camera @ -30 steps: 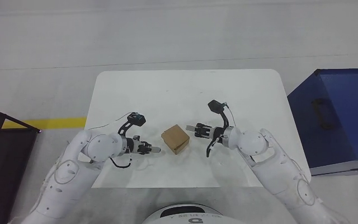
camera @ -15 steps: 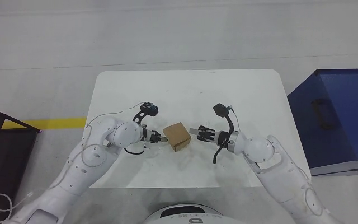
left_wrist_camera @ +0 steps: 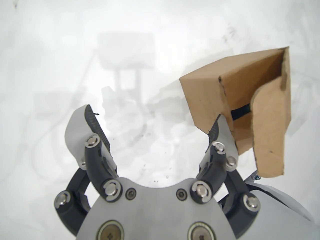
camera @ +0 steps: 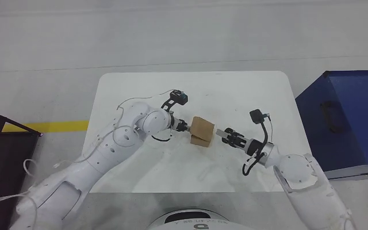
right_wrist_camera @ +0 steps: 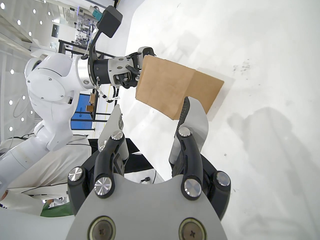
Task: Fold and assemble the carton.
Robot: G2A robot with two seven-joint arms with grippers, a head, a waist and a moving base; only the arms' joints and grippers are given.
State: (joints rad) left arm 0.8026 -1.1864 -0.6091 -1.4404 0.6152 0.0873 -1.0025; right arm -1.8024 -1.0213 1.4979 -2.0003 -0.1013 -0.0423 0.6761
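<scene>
Left arm: a glossy white left arm [camera: 118,144] of smooth, bulbous shells, ending in a silver ring and a black wrist cylinder.
Right arm: a matching glossy white right arm [camera: 296,172] with the same rounded segments.
Wrist cameras: a small black box camera [camera: 179,96] on a curved black stalk, with a teal plug at its back; a second plain black one [camera: 256,115] on the other wrist.
Cables: thin white and black leads [right_wrist_camera: 107,96] under the left wrist.
Left gripper: a grey-and-black left gripper [left_wrist_camera: 153,116] with pale grey finger shells, black ribbed pads [left_wrist_camera: 96,123], black links, silver screws and a brushed metal plate.
Right gripper: a right gripper [right_wrist_camera: 152,106] of the same build, with two brass-toned cross-head screws in its plate.
</scene>
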